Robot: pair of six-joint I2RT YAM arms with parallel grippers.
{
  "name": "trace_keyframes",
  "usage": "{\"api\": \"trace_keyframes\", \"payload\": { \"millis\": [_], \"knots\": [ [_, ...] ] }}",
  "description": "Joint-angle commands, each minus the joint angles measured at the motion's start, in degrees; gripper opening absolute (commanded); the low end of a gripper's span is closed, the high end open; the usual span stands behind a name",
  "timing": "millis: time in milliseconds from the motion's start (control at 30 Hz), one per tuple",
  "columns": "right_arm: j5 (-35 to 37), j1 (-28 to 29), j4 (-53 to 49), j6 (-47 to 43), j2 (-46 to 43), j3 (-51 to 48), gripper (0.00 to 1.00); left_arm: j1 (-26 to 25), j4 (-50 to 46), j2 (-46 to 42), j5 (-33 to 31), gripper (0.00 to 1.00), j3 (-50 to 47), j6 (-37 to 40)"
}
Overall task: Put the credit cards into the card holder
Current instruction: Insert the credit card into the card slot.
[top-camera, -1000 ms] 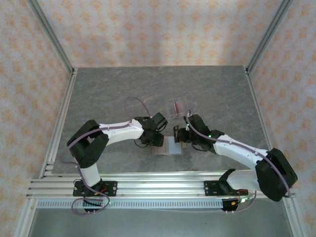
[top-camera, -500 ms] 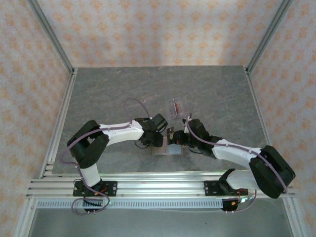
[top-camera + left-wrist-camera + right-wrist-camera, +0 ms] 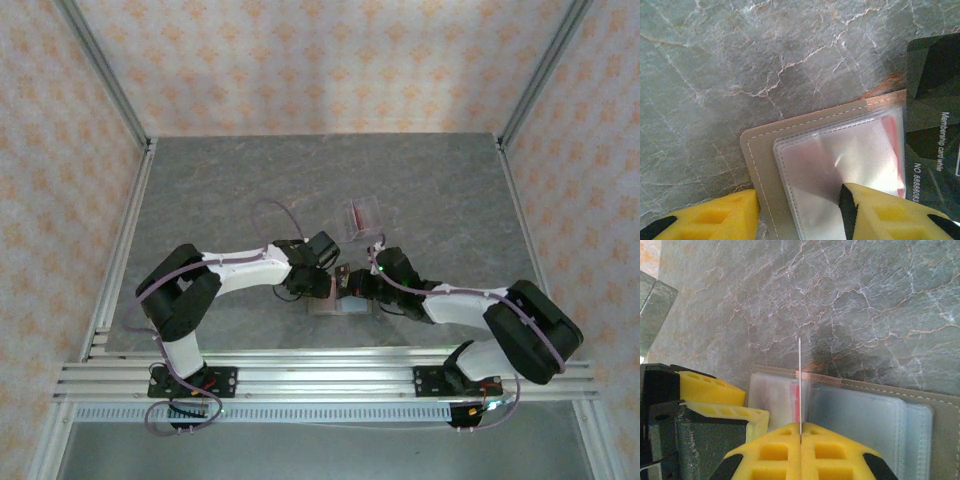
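Note:
The card holder (image 3: 345, 305) lies open on the grey table, tan edge (image 3: 762, 165) round clear sleeves (image 3: 860, 410). A red credit card (image 3: 892, 145) sits inside one sleeve. My right gripper (image 3: 800, 432) is shut on a dark credit card (image 3: 935, 125). In the right wrist view that card (image 3: 800, 370) shows edge-on, upright over the sleeves near the fold. My left gripper (image 3: 800, 200) is open and straddles the holder's left edge. One of its fingers (image 3: 880, 210) rests on the sleeve; the other finger (image 3: 715, 220) stands at the tan border.
A clear slotted rack (image 3: 358, 217) with a reddish card in it stands just behind the two grippers. The aluminium rail (image 3: 320, 375) runs along the near edge. Frame posts (image 3: 125, 250) border the table's sides.
My right arm has swung left and lower, bringing the card over the holder. The left jaws have narrowed slightly. The holder has stayed in place.

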Motion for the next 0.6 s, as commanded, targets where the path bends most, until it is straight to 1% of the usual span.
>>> {"api": "trace_keyframes", "payload": {
  "millis": [0,167,367,567],
  "knots": [
    [-1.3,0.4,4.2,1.4,1.5,-1.1,0.0,-0.8,-1.5,0.8,-1.6,0.47,-2.1,-1.0],
    [-2.1,0.3,5.4,2.4,1.2,-1.5,0.0,-0.9,-1.6,0.8,-1.7,0.47,-2.2,-1.0],
    [-1.4,0.3,3.2,1.8,-0.9,-1.0,0.0,-1.0,-1.5,0.6,-1.6,0.46,-2.5,-1.2],
    [-1.7,0.4,4.3,2.1,0.7,-0.7,0.0,-1.1,-1.7,0.4,-1.8,0.44,-2.6,-1.4]
  ]
}}
